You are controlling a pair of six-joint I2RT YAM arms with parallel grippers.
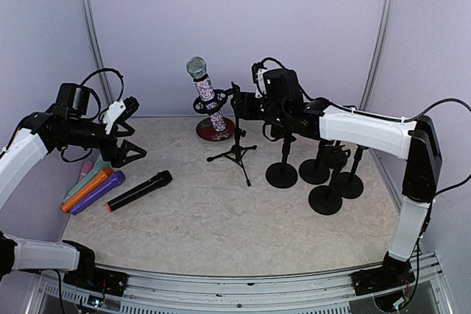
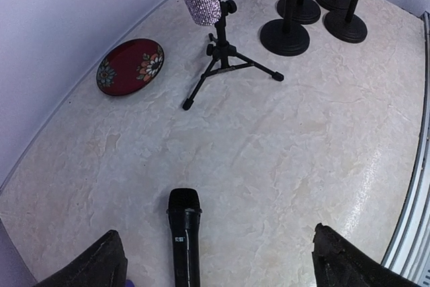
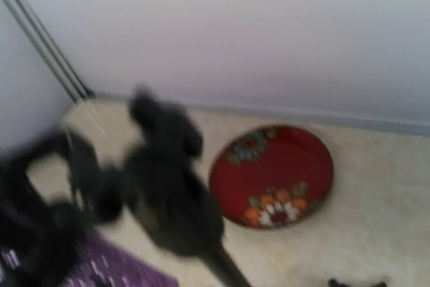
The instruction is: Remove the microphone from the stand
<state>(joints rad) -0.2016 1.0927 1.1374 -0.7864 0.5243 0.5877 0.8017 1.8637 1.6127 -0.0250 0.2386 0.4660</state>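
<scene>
Tipping is the risk: the sparkly microphone sits clipped in the tripod stand at far centre, right pincer beside it, gap impossible to tell, left pincer wide apart, so a skewed tug could topple the stand.

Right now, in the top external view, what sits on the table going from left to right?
coloured microphones → black microphone → glittery microphone → tripod stand → round-base stands
</scene>
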